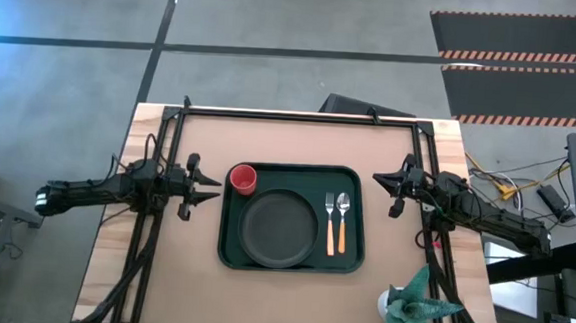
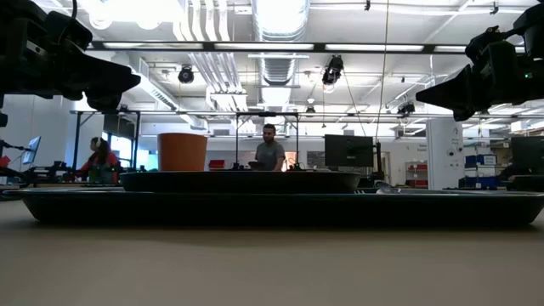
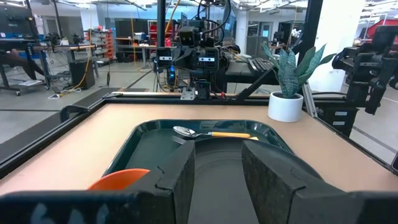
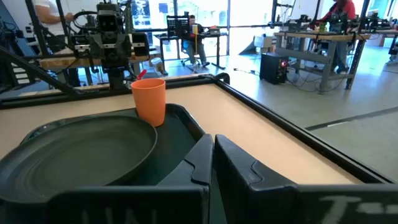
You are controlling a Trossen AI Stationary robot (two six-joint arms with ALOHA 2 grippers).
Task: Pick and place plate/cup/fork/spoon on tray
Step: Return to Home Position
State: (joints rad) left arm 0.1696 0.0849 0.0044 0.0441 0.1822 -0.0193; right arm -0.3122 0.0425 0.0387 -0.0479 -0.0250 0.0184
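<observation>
The dark green tray (image 1: 227, 250) lies in the middle of the table. On it rest the dark plate (image 1: 279, 226), the red cup (image 1: 243, 179) upright at its far left corner, and the fork (image 1: 329, 224) and spoon (image 1: 341, 221) side by side at its right, handles toward the near edge. My left gripper (image 1: 214, 184) hovers just left of the tray, open and empty; its wrist view shows the gap between its fingers (image 3: 217, 177). My right gripper (image 1: 377, 179) hovers just right of the tray's far right corner, shut and empty (image 4: 211, 163).
A potted plant in a white pot (image 1: 414, 305) stands at the table's near right corner. Black frame rails run along the table's left, right and far sides (image 1: 301, 113). People show in the room beyond the table (image 2: 269, 151).
</observation>
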